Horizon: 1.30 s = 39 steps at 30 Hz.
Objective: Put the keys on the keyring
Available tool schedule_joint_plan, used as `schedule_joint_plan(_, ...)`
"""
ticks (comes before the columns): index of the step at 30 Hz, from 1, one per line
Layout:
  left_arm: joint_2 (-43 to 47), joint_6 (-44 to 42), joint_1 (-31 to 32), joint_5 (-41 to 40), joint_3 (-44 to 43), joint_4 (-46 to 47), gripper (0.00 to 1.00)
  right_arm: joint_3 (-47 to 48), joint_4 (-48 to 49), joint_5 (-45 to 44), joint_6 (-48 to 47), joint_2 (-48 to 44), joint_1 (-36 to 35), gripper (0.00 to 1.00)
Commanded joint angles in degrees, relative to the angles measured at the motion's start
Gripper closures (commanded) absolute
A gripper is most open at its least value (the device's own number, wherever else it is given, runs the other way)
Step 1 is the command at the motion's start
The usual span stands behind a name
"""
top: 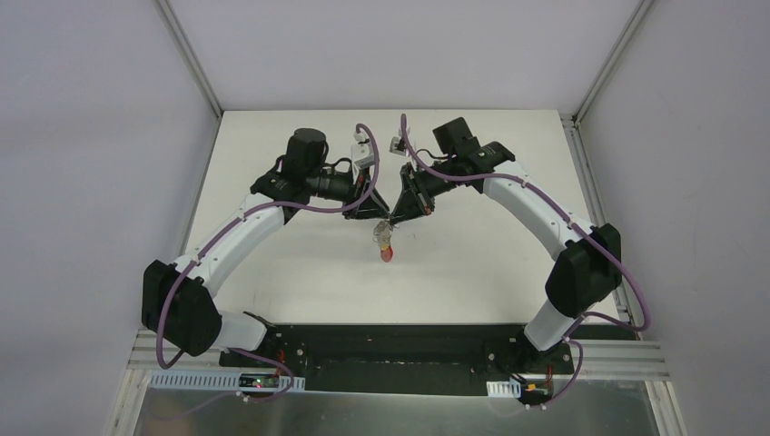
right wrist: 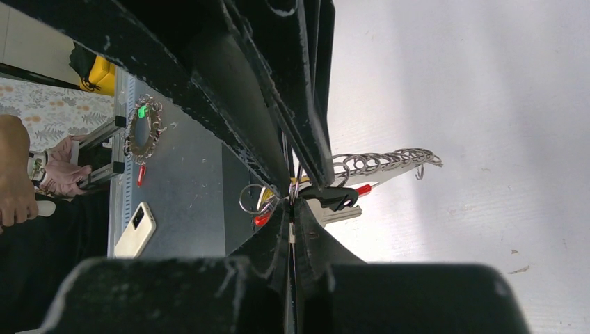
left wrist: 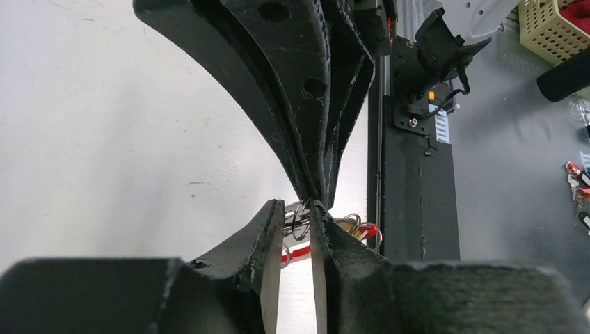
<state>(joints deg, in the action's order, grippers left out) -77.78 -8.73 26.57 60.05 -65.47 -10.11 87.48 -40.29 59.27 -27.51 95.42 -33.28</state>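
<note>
Both grippers meet tip to tip above the middle of the white table (top: 300, 263). The keyring (top: 387, 247) hangs below them, with its red band lowest. My right gripper (right wrist: 292, 202) is shut on a silver wire ring of the keyring (right wrist: 383, 161), whose row of loops fans out to the right. The key (right wrist: 334, 198), black-headed with a silver blade, lies across the tips. My left gripper (left wrist: 299, 212) has its jaws narrowly parted around the key's head and a silver ring. The red band (left wrist: 299, 254) shows beyond the tips.
The black base rail (top: 390, 341) runs along the table's near edge. Off the table are a phone (right wrist: 136, 229), a woven basket (left wrist: 556, 28) and a person's hand (right wrist: 17, 181).
</note>
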Motion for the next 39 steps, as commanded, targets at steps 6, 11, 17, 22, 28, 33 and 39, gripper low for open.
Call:
schedule_joint_plan(6,1.01,-3.41,0.42,2.75,-2.31,-1.24,1.00,2.44,0.04,1.98,-1.15,0.21,-0.15,1.00)
schedule_joint_plan(11,1.56,-2.97,-0.05,1.01,-3.65,-4.32,1.00,1.14,1.67,1.17,-0.03,-0.82,0.53,1.00)
schedule_joint_plan(17,3.42,10.20,-1.47,2.91,0.72,10.62,1.00,-0.22,2.66,0.65,0.35,-1.67,0.71,0.91)
schedule_joint_plan(22,4.20,16.83,-2.28,4.88,3.71,19.84,1.00,-2.44,4.16,0.12,0.34,-2.64,0.71,0.84)
schedule_joint_plan(28,4.55,19.63,-2.69,5.15,5.35,24.52,1.00,-2.58,4.08,0.60,0.35,-2.48,0.77,0.84)
schedule_joint_plan(33,4.41,20.34,-2.74,5.17,6.36,26.01,1.00,-2.02,3.95,1.14,0.52,-2.33,0.81,0.82)
schedule_joint_plan(39,4.27,20.13,-3.27,5.80,7.32,26.50,1.00,-0.82,3.32,1.08,0.18,-3.52,1.70,0.73)
